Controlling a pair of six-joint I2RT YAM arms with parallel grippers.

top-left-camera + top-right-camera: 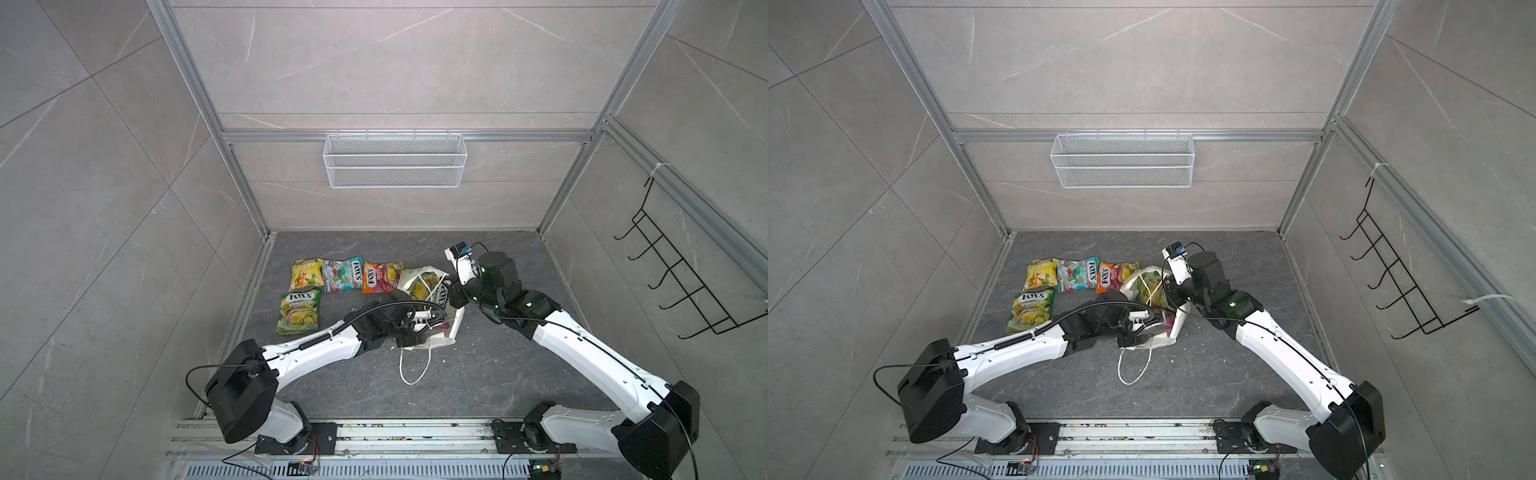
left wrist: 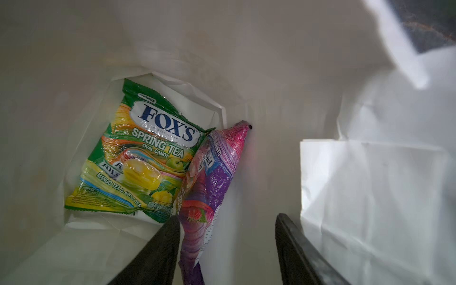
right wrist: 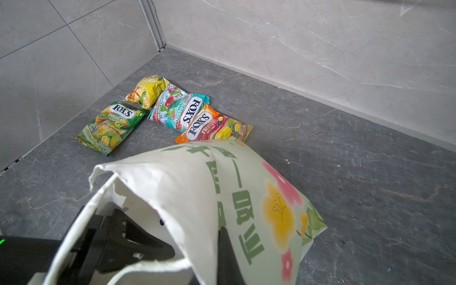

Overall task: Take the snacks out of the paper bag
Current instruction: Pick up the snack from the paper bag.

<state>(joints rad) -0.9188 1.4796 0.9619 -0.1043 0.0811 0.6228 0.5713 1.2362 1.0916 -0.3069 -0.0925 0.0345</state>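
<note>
The paper bag (image 1: 419,282) lies tipped on the dark floor, its mouth toward the left arm. My right gripper (image 3: 217,237) is shut on the bag's upper wall (image 3: 192,197) and holds the mouth up. My left gripper (image 2: 227,217) is inside the bag, open. A purple snack (image 2: 212,177) stands on edge between its fingers, against one finger (image 2: 162,246). A green-yellow snack (image 2: 138,158) lies flat deeper in. Outside, left of the bag, lie several snacks: yellow (image 1: 306,273), teal-red (image 1: 343,274), orange (image 1: 381,276) and green-yellow (image 1: 299,311).
A white wire mesh basket (image 1: 395,160) hangs on the back wall. A black hook rack (image 1: 681,274) hangs on the right wall. One white cord handle (image 1: 415,361) trails on the floor in front of the bag. Tiled walls close in the floor on three sides.
</note>
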